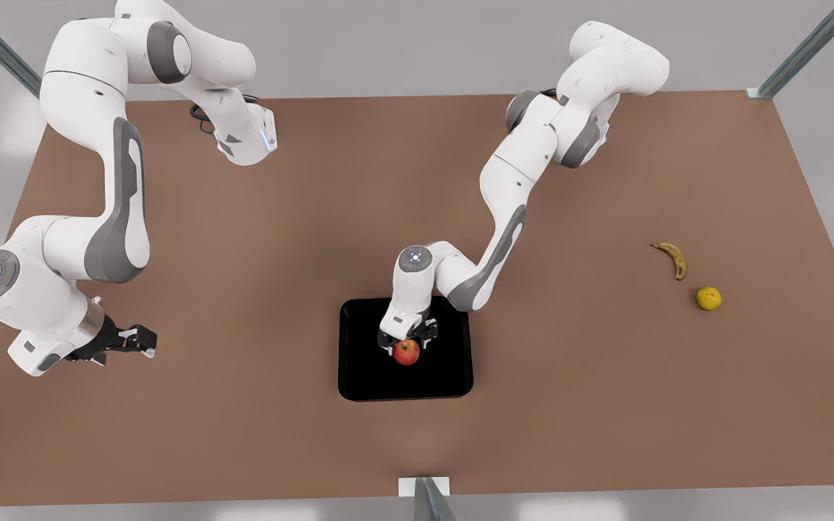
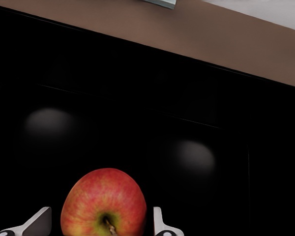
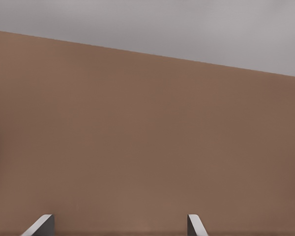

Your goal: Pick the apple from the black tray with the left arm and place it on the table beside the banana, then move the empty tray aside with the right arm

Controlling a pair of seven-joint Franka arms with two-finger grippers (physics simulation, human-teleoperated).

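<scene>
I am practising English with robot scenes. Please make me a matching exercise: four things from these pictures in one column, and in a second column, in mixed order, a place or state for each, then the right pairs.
Things
1. apple
2. banana
3. left gripper
4. right gripper

Places or states
A. open, over bare table, at the front view's left
B. lies on the table at the front view's right, next to a round yellow-orange fruit
C. sits in the black tray
D. open, fingers on either side of the apple

Pairs: 1-C, 2-B, 3-D, 4-A
</scene>
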